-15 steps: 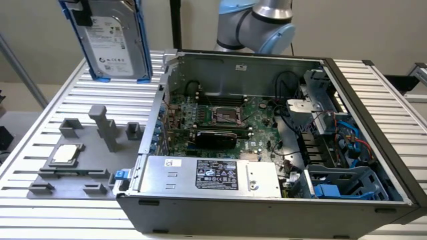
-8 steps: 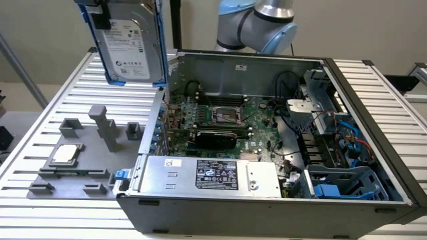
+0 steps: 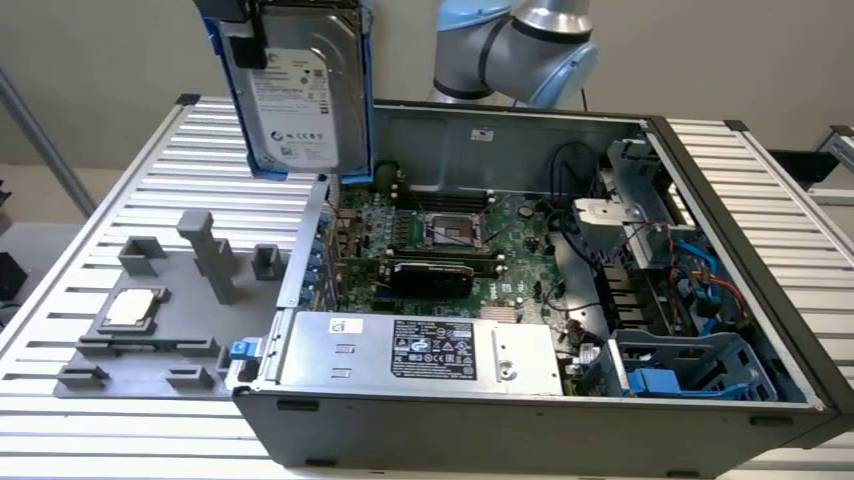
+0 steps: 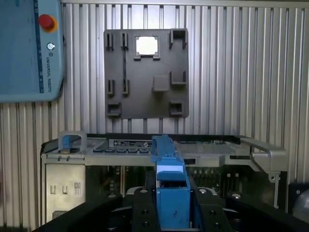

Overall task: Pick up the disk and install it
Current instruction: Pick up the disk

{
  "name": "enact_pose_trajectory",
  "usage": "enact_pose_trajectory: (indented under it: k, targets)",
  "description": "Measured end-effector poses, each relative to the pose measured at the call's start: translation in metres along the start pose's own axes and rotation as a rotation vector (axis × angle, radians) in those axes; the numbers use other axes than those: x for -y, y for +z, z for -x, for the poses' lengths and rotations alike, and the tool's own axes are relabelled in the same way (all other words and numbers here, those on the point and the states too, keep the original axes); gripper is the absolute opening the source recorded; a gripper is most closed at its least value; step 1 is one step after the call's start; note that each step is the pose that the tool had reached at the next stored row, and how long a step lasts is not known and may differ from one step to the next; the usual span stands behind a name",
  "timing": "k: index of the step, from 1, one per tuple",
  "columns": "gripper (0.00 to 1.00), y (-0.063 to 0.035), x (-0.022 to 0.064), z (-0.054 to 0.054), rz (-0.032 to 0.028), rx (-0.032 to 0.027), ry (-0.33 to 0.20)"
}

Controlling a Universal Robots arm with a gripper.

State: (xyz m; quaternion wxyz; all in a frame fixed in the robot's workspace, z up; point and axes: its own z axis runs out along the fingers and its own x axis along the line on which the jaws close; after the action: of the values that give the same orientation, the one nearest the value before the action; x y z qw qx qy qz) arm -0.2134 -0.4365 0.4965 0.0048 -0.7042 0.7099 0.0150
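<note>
The pick-up step looks done, and the carry toward the install is the step in hand; the disk (image 3: 300, 95) hangs upright, label facing the camera, clear of the surface (image 3: 160, 150) and above the far corner of the open computer case (image 3: 747, 200) on the exterior view's left. In the wrist view the claw (image 4: 173, 212) is clamped on the disk's blue carrier, one black finger pressed to each side of it; the grip reads as centred and square.

The empty grey-blue drive cage (image 3: 694, 365) sits at the near corner on the exterior view's right, well apart from the disk; I judge it the likely seat, though the frames do not prove it. Getting there calls for crossing the case above the motherboard (image 3: 454, 235), keeping clear of the loose cables (image 3: 701, 285) beside the cage, and turning the disk so the carrier lines up with the cage rails.
</note>
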Motion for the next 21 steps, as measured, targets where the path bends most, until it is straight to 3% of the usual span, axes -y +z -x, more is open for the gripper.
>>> enact_pose_trajectory:
  k: [21]
  targets:
    - [0.00, -0.0024, 0.0955, -0.035, 0.0001, 0.0112, 0.000]
